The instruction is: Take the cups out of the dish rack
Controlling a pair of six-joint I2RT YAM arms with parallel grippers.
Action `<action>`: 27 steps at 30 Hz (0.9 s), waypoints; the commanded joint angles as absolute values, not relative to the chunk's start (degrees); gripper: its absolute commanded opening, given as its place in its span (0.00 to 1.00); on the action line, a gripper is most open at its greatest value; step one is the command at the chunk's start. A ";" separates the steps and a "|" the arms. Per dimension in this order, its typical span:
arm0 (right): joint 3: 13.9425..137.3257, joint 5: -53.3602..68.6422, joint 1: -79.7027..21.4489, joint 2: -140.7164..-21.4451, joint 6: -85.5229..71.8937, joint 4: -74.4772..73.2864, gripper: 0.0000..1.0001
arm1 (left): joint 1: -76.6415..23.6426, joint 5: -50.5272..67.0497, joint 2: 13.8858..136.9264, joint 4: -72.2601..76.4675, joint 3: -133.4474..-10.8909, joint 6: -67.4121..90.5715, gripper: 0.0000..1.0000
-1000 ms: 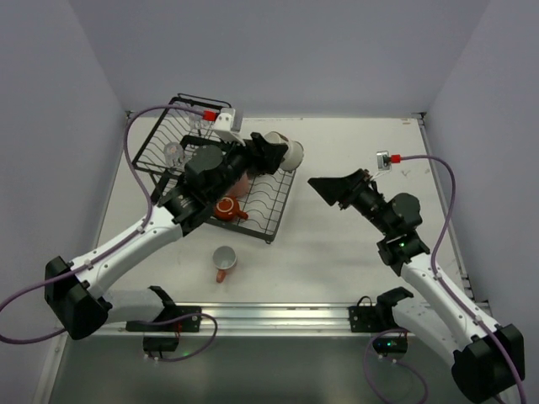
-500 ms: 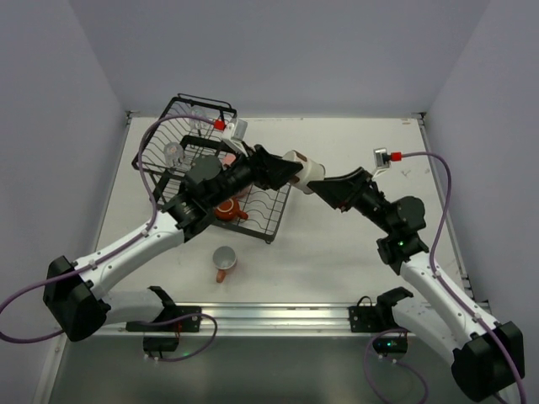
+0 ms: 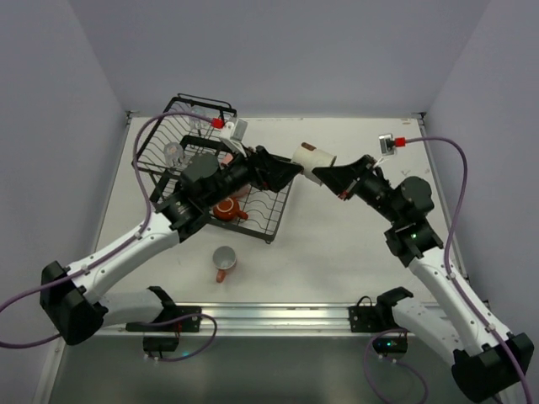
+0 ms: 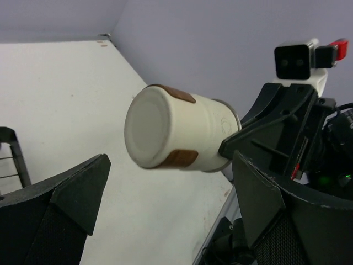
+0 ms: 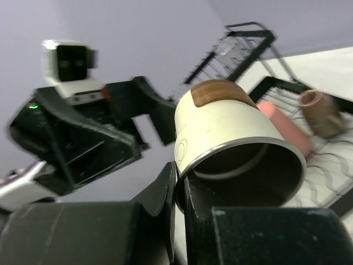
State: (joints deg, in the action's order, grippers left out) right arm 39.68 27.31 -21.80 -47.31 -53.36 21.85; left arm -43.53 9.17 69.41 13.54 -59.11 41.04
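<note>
A cream-and-brown cup (image 3: 313,158) hangs on its side in the air, right of the black wire dish rack (image 3: 271,215). My right gripper (image 3: 327,176) is shut on the cup's rim, one finger inside and one outside (image 5: 181,178). My left gripper (image 3: 289,172) stands open around the cup's base (image 4: 171,185) and does not touch the cup (image 4: 176,135). An orange-red mug (image 3: 226,209) sits in the rack's flat tray. A clear glass (image 3: 173,153) lies in the tilted basket. The right wrist view shows a pink tumbler (image 5: 282,126) and a small brown cup (image 5: 320,110) in the rack.
A handled mug (image 3: 224,260) lies on the white table in front of the rack. Walls enclose the table on the left, back and right. A metal rail (image 3: 269,316) runs along the near edge between the arm bases.
The left gripper carried the cup rightward off the rack. The right gripper came in from the right and shut on its rim. The left gripper then opened wide.
</note>
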 commanded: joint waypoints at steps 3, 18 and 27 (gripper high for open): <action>59.72 15.22 -21.71 -52.54 -30.46 -10.47 0.00 | -43.51 -1.72 60.67 0.11 -66.44 27.61 1.00; 105.94 -10.10 -18.90 -102.07 -10.29 -47.34 0.00 | -43.51 -18.99 34.92 -20.04 -53.46 10.02 1.00; 134.45 -13.54 -18.46 -127.69 -3.79 -62.30 0.00 | -43.51 -18.63 32.08 -17.84 -48.43 10.90 1.00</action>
